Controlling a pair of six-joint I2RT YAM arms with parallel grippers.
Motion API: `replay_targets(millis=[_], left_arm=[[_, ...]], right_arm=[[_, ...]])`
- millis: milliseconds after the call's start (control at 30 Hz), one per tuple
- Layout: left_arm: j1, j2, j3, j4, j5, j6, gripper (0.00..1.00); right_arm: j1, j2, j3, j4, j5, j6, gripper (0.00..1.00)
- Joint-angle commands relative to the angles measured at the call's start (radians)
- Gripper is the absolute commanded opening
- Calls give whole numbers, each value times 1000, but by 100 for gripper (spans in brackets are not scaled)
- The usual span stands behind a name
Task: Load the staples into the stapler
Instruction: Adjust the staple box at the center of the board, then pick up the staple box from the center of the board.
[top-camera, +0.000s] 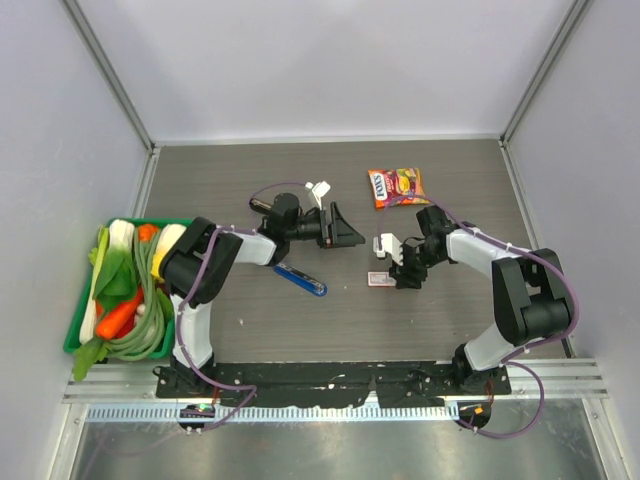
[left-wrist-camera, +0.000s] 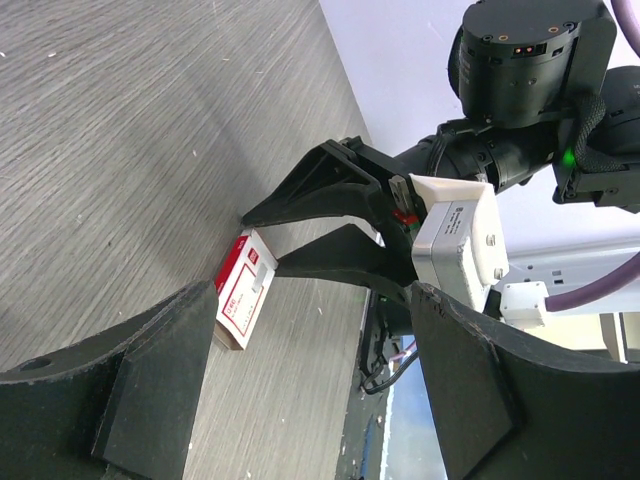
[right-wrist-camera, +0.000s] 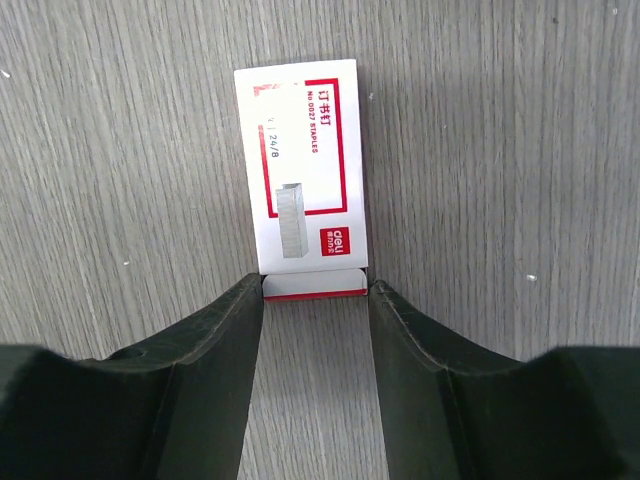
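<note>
The white-and-red staples box (right-wrist-camera: 305, 170) lies flat on the grey wood table, also visible as the box (top-camera: 379, 279) and box (left-wrist-camera: 240, 295). The staples themselves are hidden inside it. My right gripper (right-wrist-camera: 315, 290) has both fingertips at the two sides of the box's near end flap. That right gripper (top-camera: 395, 270) is just right of the box in the top view. The slim blue glossy stapler (top-camera: 300, 278) lies on the table below my left arm. My left gripper (top-camera: 348, 236) hovers open and empty and points toward the box. Nothing lies between the left gripper's (left-wrist-camera: 310, 300) fingers.
An orange snack bag (top-camera: 398, 186) lies at the back right of the table. A green tray (top-camera: 71, 338) of vegetables stands at the left edge. Grey walls close in the table on three sides.
</note>
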Motion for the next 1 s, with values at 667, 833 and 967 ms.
replay_targets(millis=[667,833,967], left_arm=[[5,13,19,49,24,-17,82],[6,21,22,55,29,-24,82],[6,18,22,57,28,-24,82]], right_arm=[[5,-3,8,24,-7,-51,64],[19,-8,2,21,-7,-57,59],[21,-9,1,9,-9,-64,45]])
